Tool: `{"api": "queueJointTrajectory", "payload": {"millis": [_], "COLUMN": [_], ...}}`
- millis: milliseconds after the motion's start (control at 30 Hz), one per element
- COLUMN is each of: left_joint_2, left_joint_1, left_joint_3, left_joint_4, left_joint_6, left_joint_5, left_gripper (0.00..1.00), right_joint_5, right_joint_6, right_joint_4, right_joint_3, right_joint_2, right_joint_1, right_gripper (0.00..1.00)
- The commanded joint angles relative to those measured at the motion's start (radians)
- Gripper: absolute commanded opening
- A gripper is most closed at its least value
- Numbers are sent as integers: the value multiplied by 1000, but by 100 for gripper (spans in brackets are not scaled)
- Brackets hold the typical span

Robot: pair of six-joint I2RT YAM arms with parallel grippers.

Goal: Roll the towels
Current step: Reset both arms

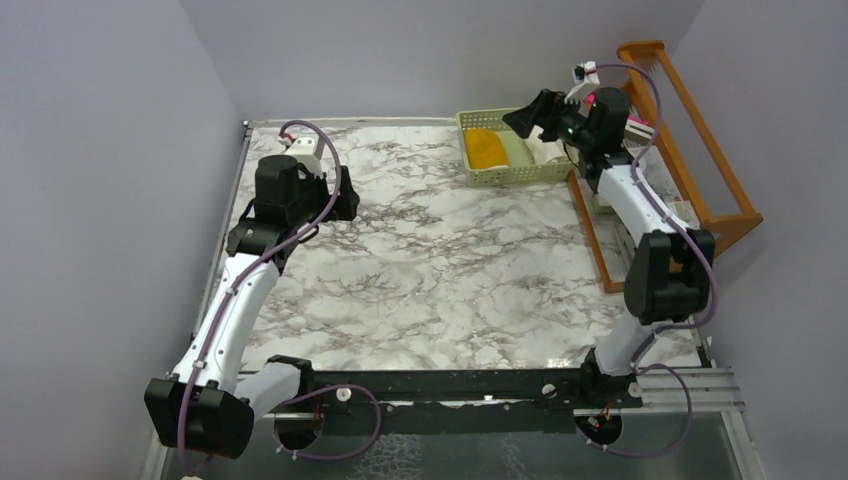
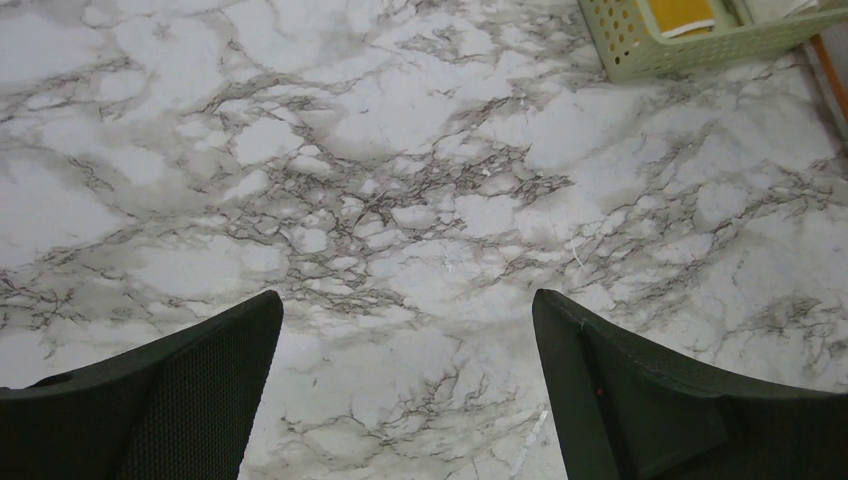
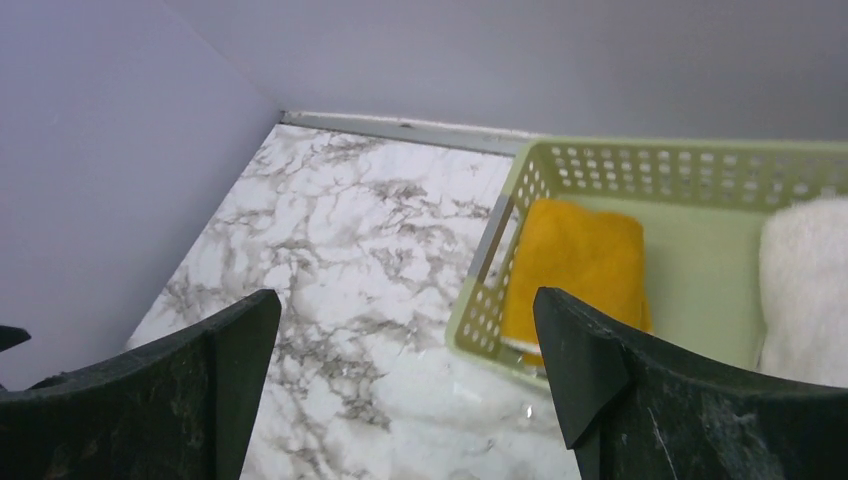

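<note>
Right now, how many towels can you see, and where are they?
2. The mustard-yellow towel lies at the left end of the green basket; the cream-white towel at its right end. Others could be hidden underneath.

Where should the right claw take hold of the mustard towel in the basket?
Likely the mustard towel's edge facing the bare floor strip, from above: it lies flat against the basket's wall, so only that side leaves room for the open right claw.

Cream towel (image 3: pixel 806 290) cut by the wrist view's right edge, overhead mostly behind right end effector (image 1: pixel 532 115).
</note>
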Motion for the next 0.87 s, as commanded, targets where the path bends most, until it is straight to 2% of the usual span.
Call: {"api": "queueJointTrajectory", "payload": {"millis": [0,200,367,467,833], "left_joint_2": [-59,-121,-152,-158,-187], "left_joint_1": [5,5,5,5,5], "left_joint_3": [64,59,54,50,50], "left_joint_4": [-46,-76,-83,-78,-99], "left_joint_6": [-3,-6,-13,-22,-4], "left_joint_5": [46,59,41,34,26], "left_gripper": [99,99,99,99,99], "right_joint_5": [162,189,218,221,279], "right_joint_6": [133,170,154,158,100], "right_joint_4": [36,-14,-64,-75,-112], "right_joint_3": [-260,-654,-877,-907,-874], "right_joint_2": [-208,-621,-901,-964,-1012], "right_joint_1": [-1,11,23,25,25], "right_gripper": [100,100,100,100,100]}}
